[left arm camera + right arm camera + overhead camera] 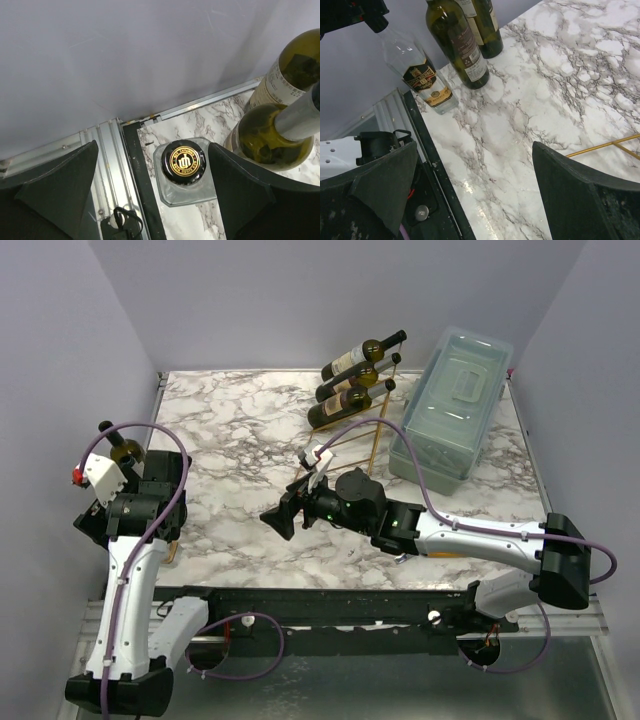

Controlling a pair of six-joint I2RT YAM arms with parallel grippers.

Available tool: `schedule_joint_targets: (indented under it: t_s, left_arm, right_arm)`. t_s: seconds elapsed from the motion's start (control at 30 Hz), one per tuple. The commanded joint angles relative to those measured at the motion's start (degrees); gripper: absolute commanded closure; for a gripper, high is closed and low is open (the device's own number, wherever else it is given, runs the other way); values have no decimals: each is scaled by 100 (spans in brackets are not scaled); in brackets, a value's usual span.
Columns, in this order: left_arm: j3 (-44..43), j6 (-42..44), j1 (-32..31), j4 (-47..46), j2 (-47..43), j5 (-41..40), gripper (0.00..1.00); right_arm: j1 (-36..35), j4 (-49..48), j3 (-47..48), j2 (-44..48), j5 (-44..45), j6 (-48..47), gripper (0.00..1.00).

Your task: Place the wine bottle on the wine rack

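Note:
The gold wire wine rack [378, 412] stands at the back centre with three wine bottles [352, 380] lying on it. One of its gold wires shows in the right wrist view [605, 146]. At the table's left edge stand two green wine bottles [270, 135] [461, 47] and a clear square bottle with a black cap bearing a gold logo [183, 162] [420, 75]. My left gripper [152, 157] [112, 442] is open, with a finger on each side of that cap and above it. My right gripper [475, 150] [283, 512] is open and empty over the marble, mid-table.
A pale blue-grey plastic box with a lid [450, 405] sits at the back right, next to the rack. The table's front edge has a black strip and a metal rail [107, 165]. Grey walls close in the left, back and right sides.

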State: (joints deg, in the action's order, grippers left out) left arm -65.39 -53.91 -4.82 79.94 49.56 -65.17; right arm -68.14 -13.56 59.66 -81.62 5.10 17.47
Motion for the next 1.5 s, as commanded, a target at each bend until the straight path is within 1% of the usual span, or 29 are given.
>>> schedule_joint_targets:
  t_s: [0.0, 0.17, 0.27, 0.4, 0.57, 0.73, 0.87, 1.0, 1.13, 1.23, 1.37, 1.47]
  left_arm:
    - [251, 698, 396, -986, -112, 407, 9]
    - [520, 1110, 822, -1595, -190, 643, 16]
    - [584, 1243, 925, -1823, -231, 765, 25]
    - [658, 1345, 948, -1977, -207, 828, 34]
    - [587, 1502, 952, -1974, -210, 979, 50]
    - [382, 1664, 951, -1864, -314, 1269, 58]
    - [193, 1682, 953, -1673, -393, 1562, 67]
    - [13, 1723, 956, -1505, -419, 1761, 69]
    - [-176, 1878, 956, -1475, -446, 2095, 75]
    - [-321, 2000, 955, -1473, -426, 2427, 81]
    - [-511, 2233, 945, -1540, -380, 3067, 92]
    - [-617, 2603, 948, -1738, -373, 3673, 96]
  right_arm:
    - [32, 28, -58, 147, 70, -50, 0]
    - [37, 37, -60, 132, 87, -43, 0]
    - [34, 36, -51, 112, 105, -56, 0]
    - [37, 32, -36, 77, 121, -57, 0]
    - [34, 47, -15, 52, 166, -74, 0]
    - [37, 72, 22, -5, 175, -63, 0]
    - [33, 96, 74, -75, 158, -51, 0]
    - [37, 150, 133, -140, 175, -45, 0]
    - [33, 196, 212, -203, 193, -42, 0]
    - [36, 240, 272, -247, 199, -42, 0]
    - [31, 309, 371, -323, 249, -42, 0]
    - [51, 339, 440, -366, 259, -56, 0]
